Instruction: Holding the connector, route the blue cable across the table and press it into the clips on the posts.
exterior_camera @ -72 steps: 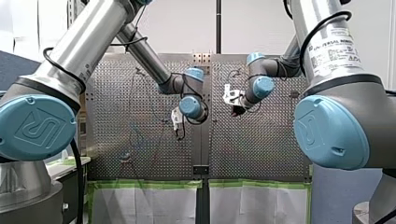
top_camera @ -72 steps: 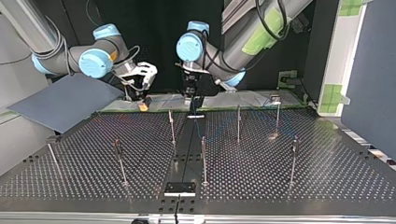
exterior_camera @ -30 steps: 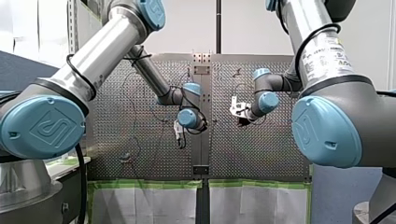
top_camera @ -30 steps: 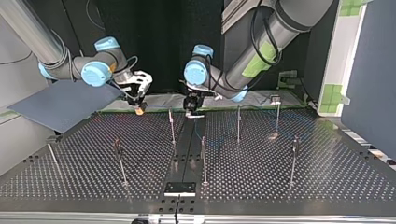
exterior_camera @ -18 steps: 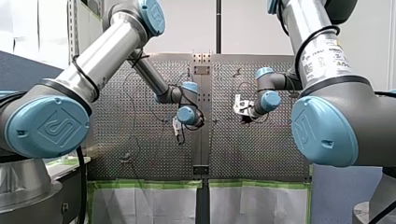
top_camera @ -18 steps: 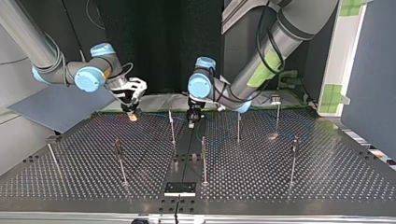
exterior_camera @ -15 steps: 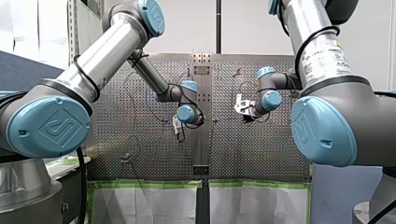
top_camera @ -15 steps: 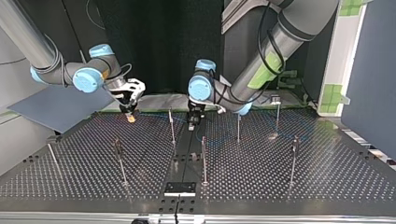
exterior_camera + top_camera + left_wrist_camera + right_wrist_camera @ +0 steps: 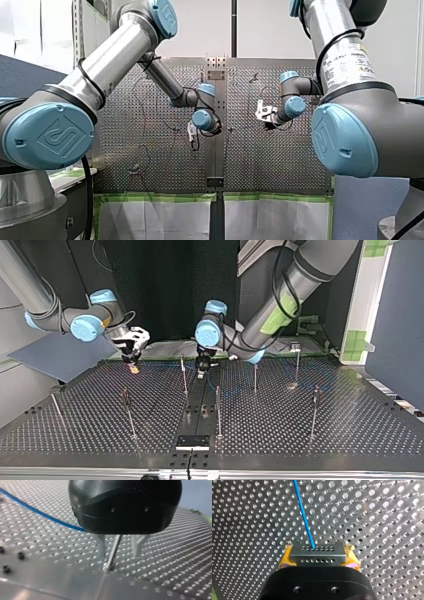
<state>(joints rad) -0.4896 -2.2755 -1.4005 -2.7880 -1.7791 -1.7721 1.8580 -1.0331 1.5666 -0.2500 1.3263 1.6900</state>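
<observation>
Perforated metal bench (image 9: 310, 450), studded with slim upright metal posts (image 9: 218, 410), stretches across the top view. At that view's left, our right end effector (image 9: 318, 558) hangs low over the bench near its far edge. Its yellow pads (image 9: 285, 558) are clamped on the 2 ends of a grey rectangular connector (image 9: 317, 552) whose faces carry rows of small holes. A thin blue cable (image 9: 302, 510) leaves the middle of the connector and runs straight ahead of the end effector over the bench's holes. Whether the connector touches the bench, we cannot tell.

Our left end effector (image 9: 119, 547), a black housing (image 9: 125, 505) with 2 metal fingers (image 9: 101, 546), hovers over the bench's dark centre strip (image 9: 200, 405), just beside 1 of the posts in the top view. The fingers stand apart and grip nothing. The thin shaft of 1 post shows in the gap between them; whether it stands inside that gap or beyond it, we cannot tell. The blue cable crosses the bench to 1 side of this end effector and passes out of sight behind the black housing.

From the front view, the 2 end effectors sit apart, 1 at the centre strip and 1 to the right of it. The cable's path among the posts is too faint in the wide views to trace.
</observation>
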